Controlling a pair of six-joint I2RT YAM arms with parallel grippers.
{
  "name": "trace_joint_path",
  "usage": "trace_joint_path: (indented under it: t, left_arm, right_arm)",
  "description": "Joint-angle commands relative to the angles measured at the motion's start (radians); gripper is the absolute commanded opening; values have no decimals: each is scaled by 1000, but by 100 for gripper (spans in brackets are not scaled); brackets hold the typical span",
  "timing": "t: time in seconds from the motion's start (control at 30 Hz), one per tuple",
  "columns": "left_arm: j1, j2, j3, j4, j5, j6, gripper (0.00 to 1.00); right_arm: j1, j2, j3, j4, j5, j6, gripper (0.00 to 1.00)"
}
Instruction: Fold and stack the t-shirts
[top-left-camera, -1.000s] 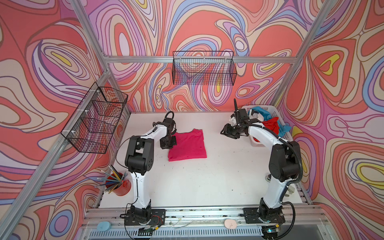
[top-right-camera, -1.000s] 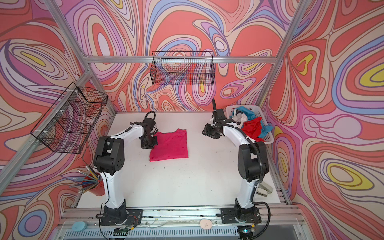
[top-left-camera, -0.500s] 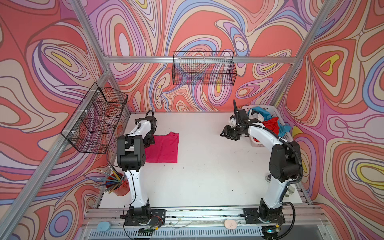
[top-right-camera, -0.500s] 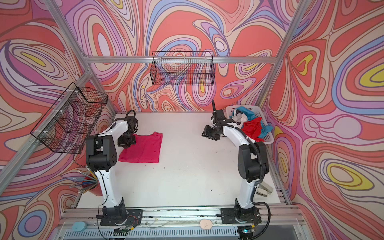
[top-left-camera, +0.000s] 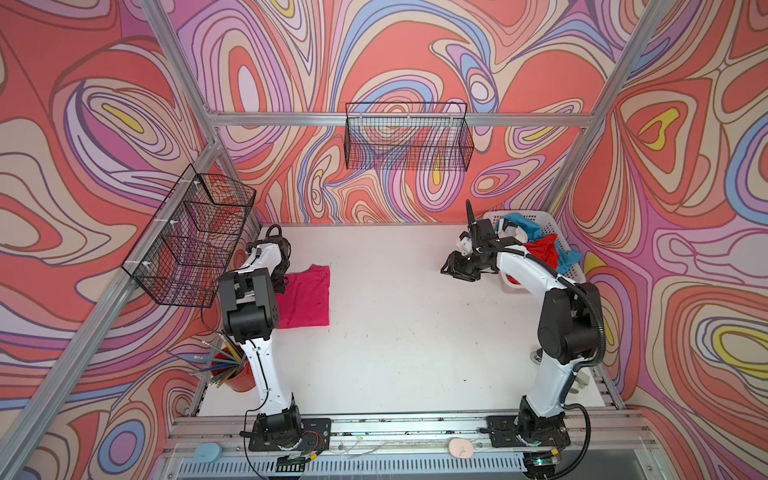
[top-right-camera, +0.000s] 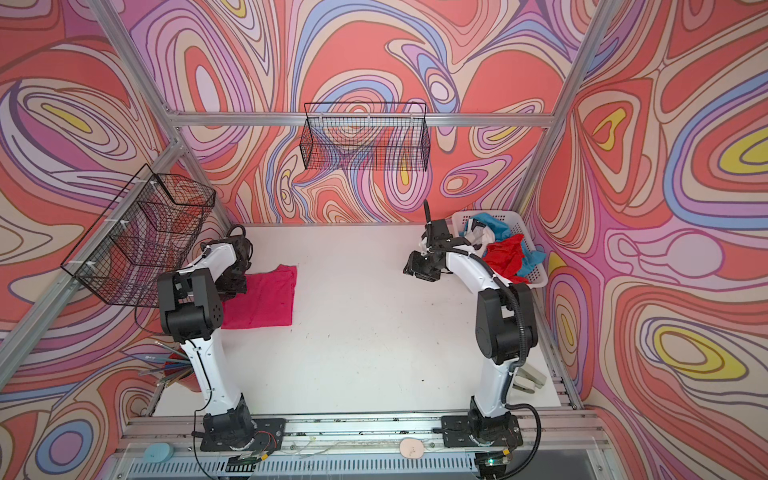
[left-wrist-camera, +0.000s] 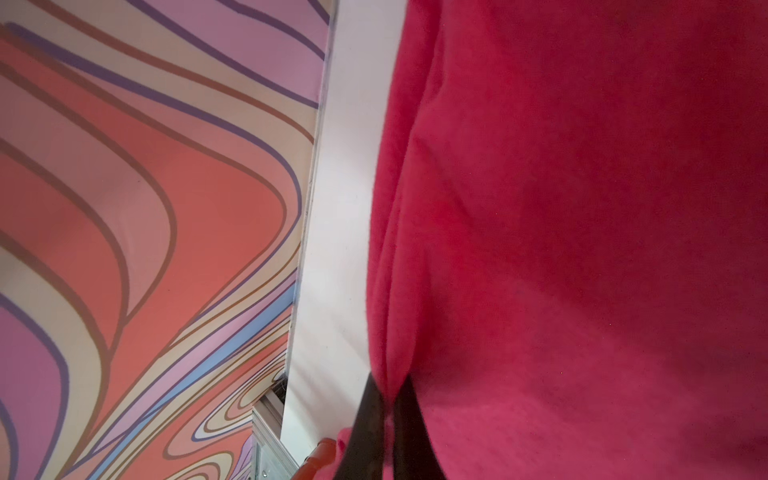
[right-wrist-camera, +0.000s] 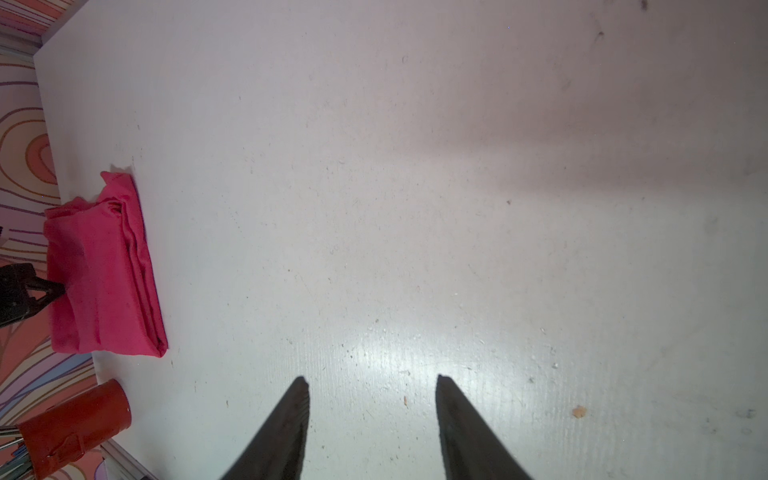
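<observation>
Magenta t-shirt (top-left-camera: 307, 297), one, folded, clamped in left pincer (left-wrist-camera: 390, 380); right pincer (right-wrist-camera: 372, 379) apart.

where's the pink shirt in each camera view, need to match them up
Top view: pink shirt lying on the table, left side.
Top view: same place, left of centre.
Left wrist: fills the picture's right side, close up.
Right wrist: small, at the picture's left edge.
Shared landmark: left gripper pinching the shirt's edge.

No legible text or labels anywhere
</observation>
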Motion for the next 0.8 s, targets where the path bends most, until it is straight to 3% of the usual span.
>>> trace_joint_path:
  t: [0.0,0.1,0.2,0.33,0.5,0.57,0.77]
  left_arm:
    - [8,6,-1,4,-31,29,0]
    - [2,-14,12,7,14,10,44]
    - [-43,-93,-43,89,58,15,60]
    - [-150,-219,-151,224,133,23,69]
    - [-270,-375,-333,399,257,-4,72]
    - [-325,-446,-413,476,320,-20,74]
    - [-476,-590,-614,668,350,-12,91]
  right_arm:
    - [4,-5,3,3,-7,10,52]
    - [4,-6,-5,14,-6,7,52]
    - [3,-15,-24,49,5,-4,53]
    - [0,-35,-74,134,36,-40,54]
    - [-6,-86,-161,255,103,-103,62]
    - [-8,-110,-203,310,119,-139,67]
    - [-16,-209,-381,516,199,-227,82]
